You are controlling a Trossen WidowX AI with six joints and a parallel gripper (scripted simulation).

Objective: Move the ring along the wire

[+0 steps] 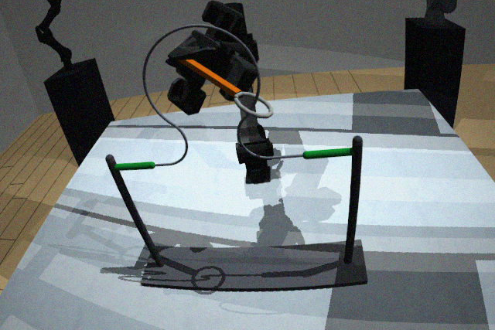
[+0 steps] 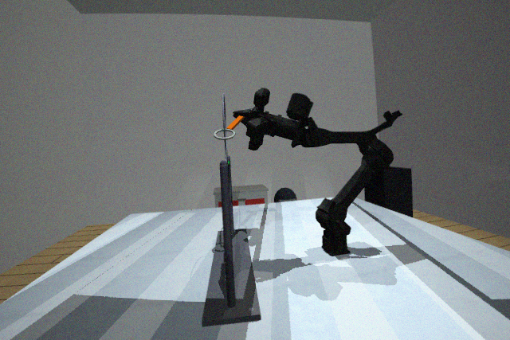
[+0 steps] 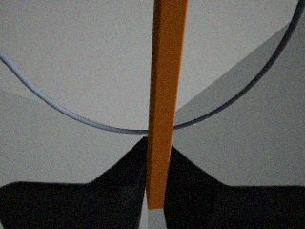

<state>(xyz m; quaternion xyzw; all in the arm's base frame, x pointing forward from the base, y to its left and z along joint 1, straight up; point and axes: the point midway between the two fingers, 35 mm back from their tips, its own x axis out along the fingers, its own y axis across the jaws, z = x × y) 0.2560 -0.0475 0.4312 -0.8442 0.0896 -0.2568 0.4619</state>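
Note:
My gripper (image 1: pixel 187 63) (image 2: pixel 244 117) (image 3: pixel 152 143) is shut on the orange handle (image 1: pixel 209 74) (image 2: pixel 235 122) (image 3: pixel 164 105), high above the table. The handle slopes down to the pale ring (image 1: pixel 272 108) (image 2: pixel 215 134), which lies roughly level. The thin grey wire (image 1: pixel 145 59) (image 2: pixel 223 110) (image 3: pixel 62 112) makes a big loop, and its right, descending side passes through the ring. I cannot tell whether the ring touches it. The ring is well above and left of the right green part (image 1: pixel 326 153) by the right post (image 1: pixel 353 199). The left green part (image 1: pixel 134 165) sits by the leaning left post (image 1: pixel 131 210).
The posts stand on a dark base plate (image 1: pixel 279 270) (image 2: pixel 243 311). The arm's base (image 1: pixel 255 158) (image 2: pixel 335 233) is behind the wire. Black pedestals stand at the back left (image 1: pixel 77 98) and back right (image 1: pixel 433 59). A white box with red stripes (image 2: pixel 241 195) is beyond the table.

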